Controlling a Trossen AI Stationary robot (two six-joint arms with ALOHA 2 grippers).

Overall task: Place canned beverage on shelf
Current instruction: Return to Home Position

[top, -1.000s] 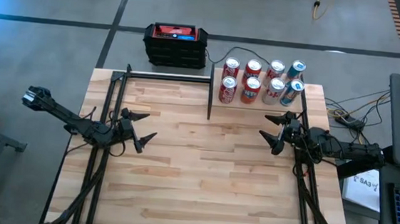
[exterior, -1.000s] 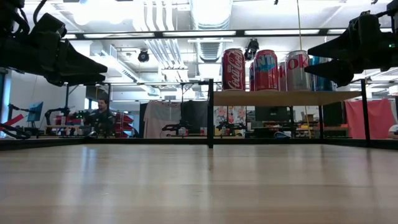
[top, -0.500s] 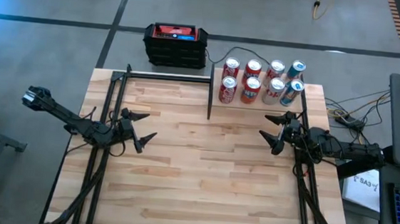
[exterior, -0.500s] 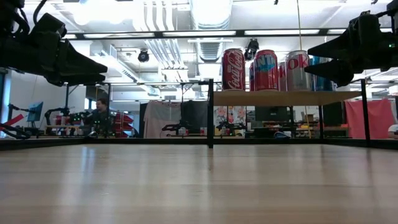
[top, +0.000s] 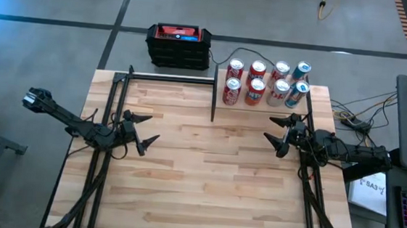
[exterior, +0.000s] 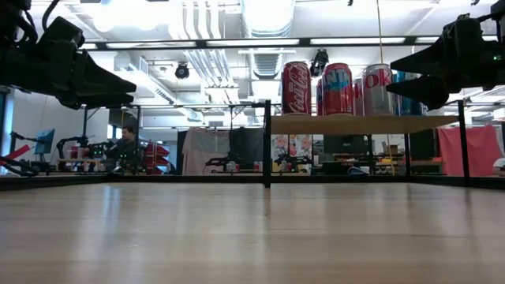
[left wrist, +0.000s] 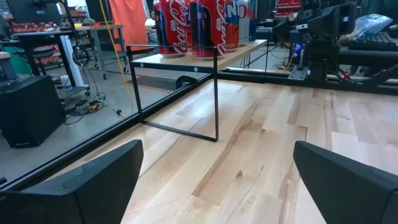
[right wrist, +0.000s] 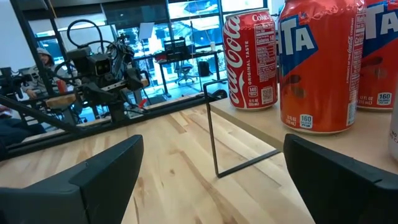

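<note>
The shelf (top: pixel 251 112) stands at the table's far right, a pale board (exterior: pixel 363 124) on thin black posts. Several cans (top: pixel 264 82) stand upright on it on their bases, red, orange and blue ones (exterior: pixel 297 88) (right wrist: pixel 320 62). My left gripper (top: pixel 151 128) hovers open and level over the table's left side, pointing right, nothing between its fingers (left wrist: pixel 217 149). My right gripper (top: pixel 269 129) hovers open and level at the table's right side, just near of the shelf, pointing left and holding nothing (right wrist: pixel 212 142). Neither gripper touches a can.
A black-and-red box (top: pixel 178 45) sits on the floor beyond the far edge. A black rail (top: pixel 170 76) runs along the table's far edge. Bare tabletop (top: pixel 206 172) lies between the arms. A person (exterior: pixel 129 142) sits in the room behind.
</note>
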